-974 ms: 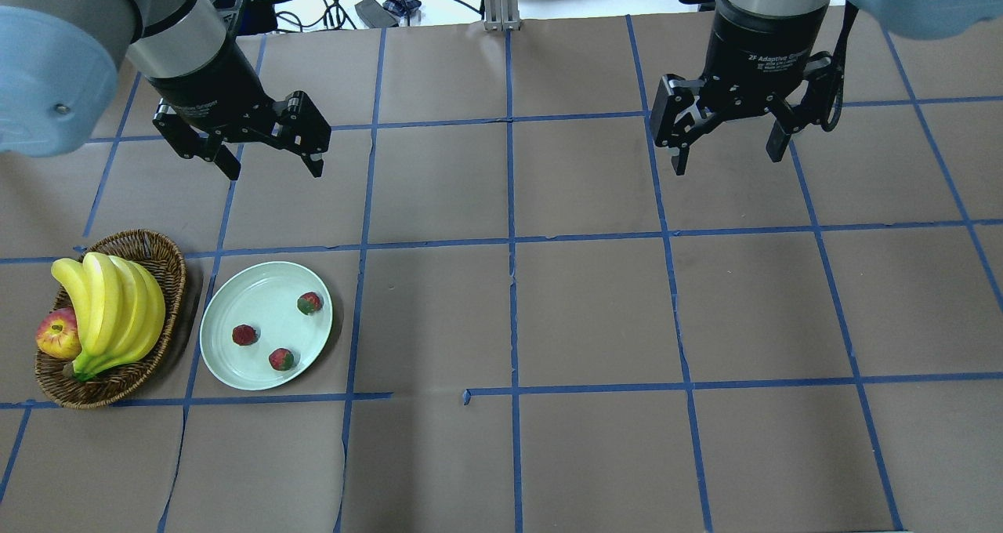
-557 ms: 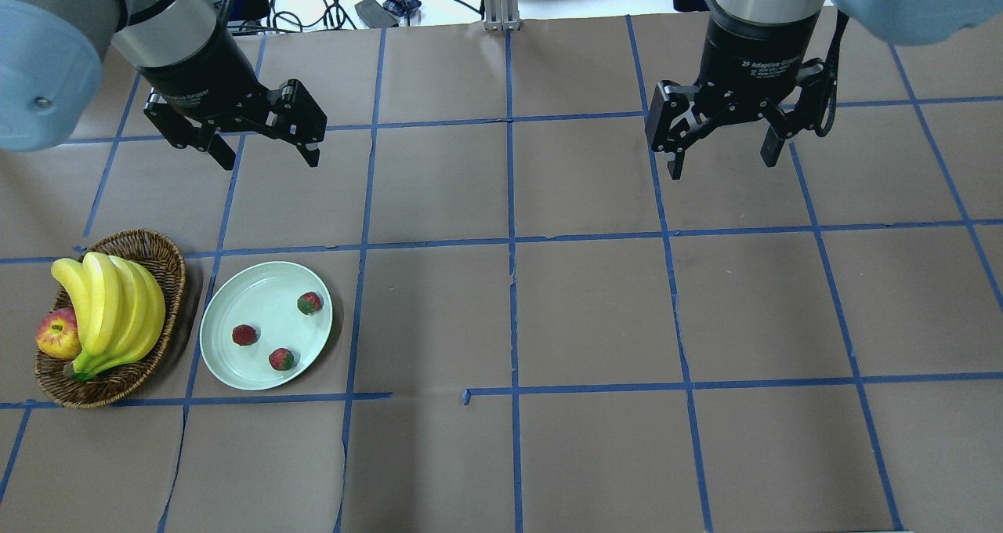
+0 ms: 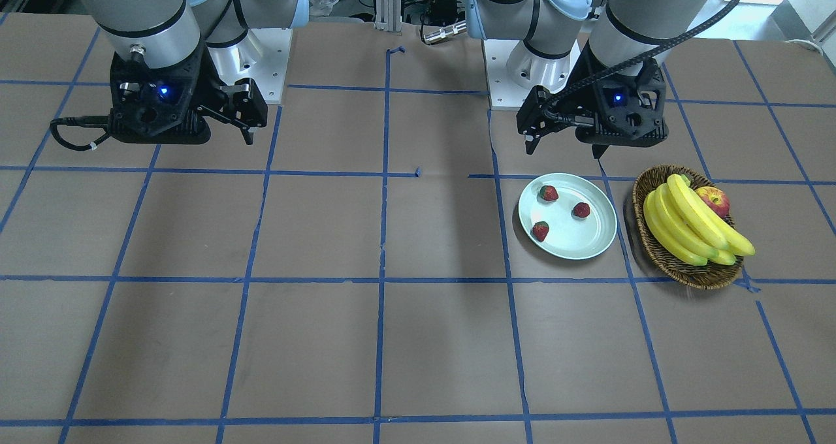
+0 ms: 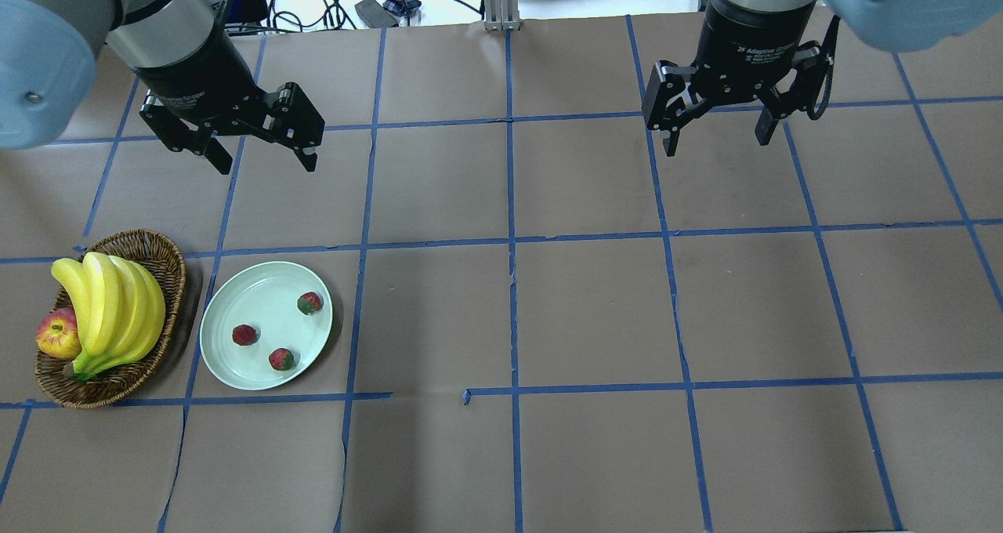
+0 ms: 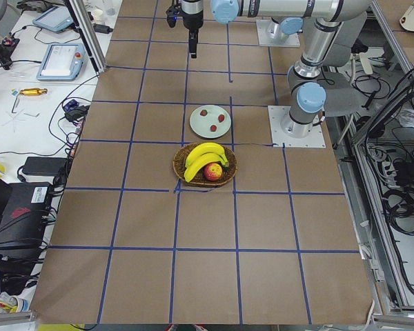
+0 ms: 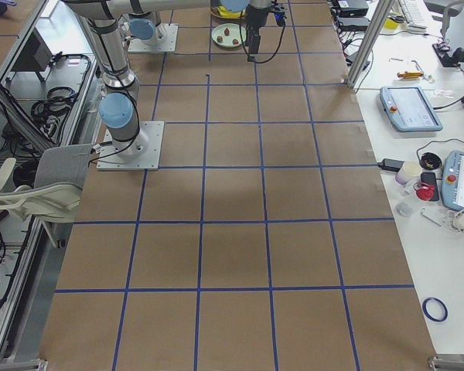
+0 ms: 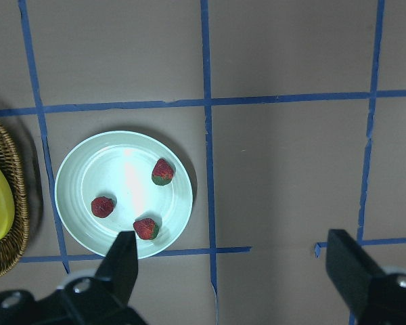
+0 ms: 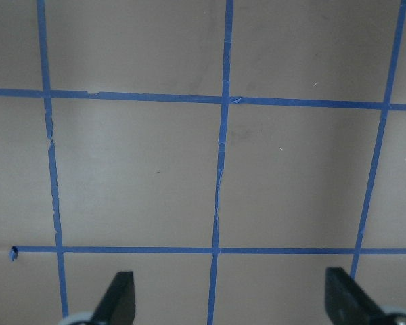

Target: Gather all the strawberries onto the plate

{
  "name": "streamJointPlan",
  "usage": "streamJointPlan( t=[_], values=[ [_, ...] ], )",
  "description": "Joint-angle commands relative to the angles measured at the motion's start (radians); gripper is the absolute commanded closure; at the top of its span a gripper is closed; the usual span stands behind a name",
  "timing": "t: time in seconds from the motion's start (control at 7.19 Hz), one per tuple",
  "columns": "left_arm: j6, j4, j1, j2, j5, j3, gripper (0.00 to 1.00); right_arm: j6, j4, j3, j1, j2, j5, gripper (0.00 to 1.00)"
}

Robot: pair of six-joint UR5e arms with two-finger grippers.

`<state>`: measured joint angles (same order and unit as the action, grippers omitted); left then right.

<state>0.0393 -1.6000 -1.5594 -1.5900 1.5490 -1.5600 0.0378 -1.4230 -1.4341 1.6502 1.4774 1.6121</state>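
All three strawberries (image 4: 309, 303) sit inside the plate (image 4: 223, 306), apart from each other and clear of the rim. The plate is on the tabletop (image 4: 595, 313), just beside the wicker basket (image 4: 174, 270) holding the bananas (image 4: 110, 306) and the apple (image 4: 56, 335). I see no strawberry anywhere else in any view.

Change over the last second: the left gripper (image 4: 255, 161) stays almost still and the right gripper (image 4: 715, 143) shifts. It's a small move. The plate and berries haven't shifted.

Jaws: both sets are spread wide with nothing between them. The wrist views agree. The left wrist view looks down at the plate past empty jaws, and the right one sees only bare paper and tape.

My read: collection is done and the arms are held clear of the table. I'd call it complete, unless a berry is hidden behind the bananas, which I can't rule out from here.
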Motion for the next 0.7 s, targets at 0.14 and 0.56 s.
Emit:
streamJointPlan(
  t=[0.14, 0.56],
  values=[
    [0.019, -0.009, 0.010, 0.002, 0.003, 0.000, 0.00, 0.005, -0.040, 0.000, 0.000, -0.002, -0.063, 0.00],
    [0.019, -0.009, 0.012, 0.002, 0.003, 0.000, 0.00, 0.005, -0.039, 0.000, 0.002, 0.001, -0.058, 0.00]
  ],
)
